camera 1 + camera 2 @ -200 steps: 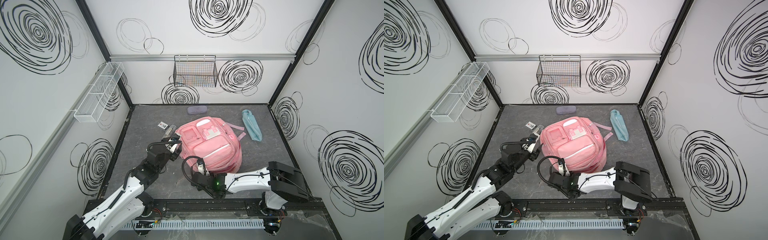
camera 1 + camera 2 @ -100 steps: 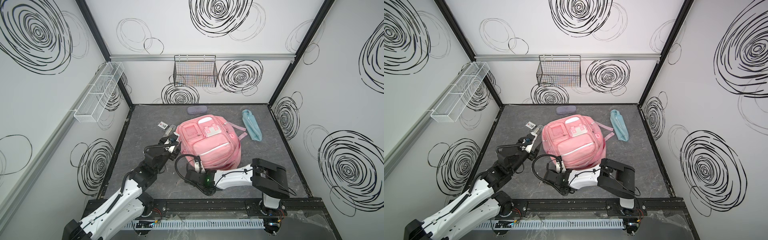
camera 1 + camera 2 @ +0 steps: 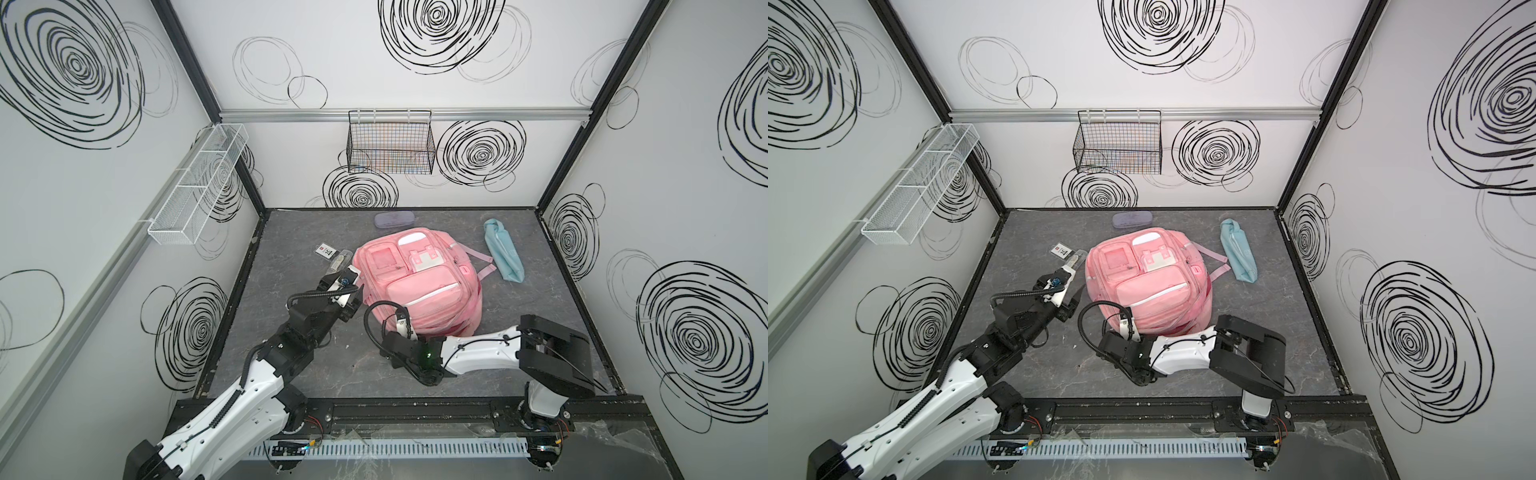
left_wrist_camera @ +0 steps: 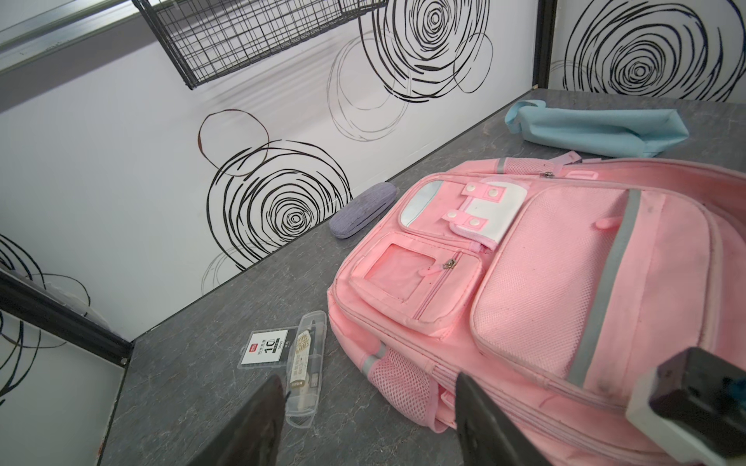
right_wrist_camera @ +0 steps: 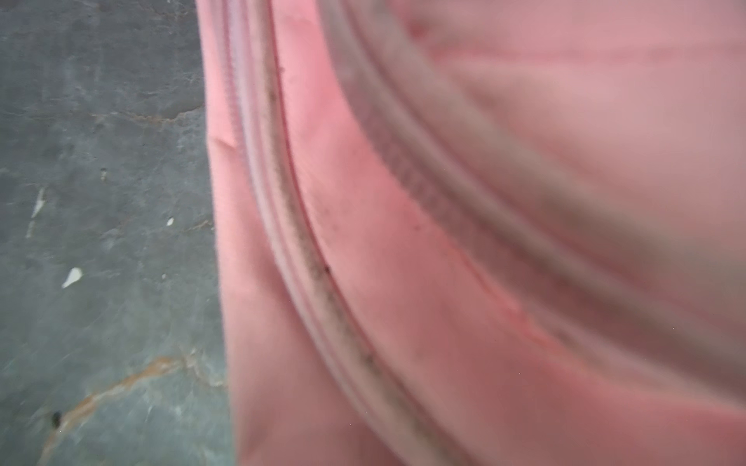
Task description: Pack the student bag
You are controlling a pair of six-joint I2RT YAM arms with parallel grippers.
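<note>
While bag lies centre frame, left gripper gapes by its left edge; right gripper closed at lower edge.

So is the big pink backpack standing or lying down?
Lying down. The pink fabric backpack rests on the grey tabletop, front pockets facing up.
</note>
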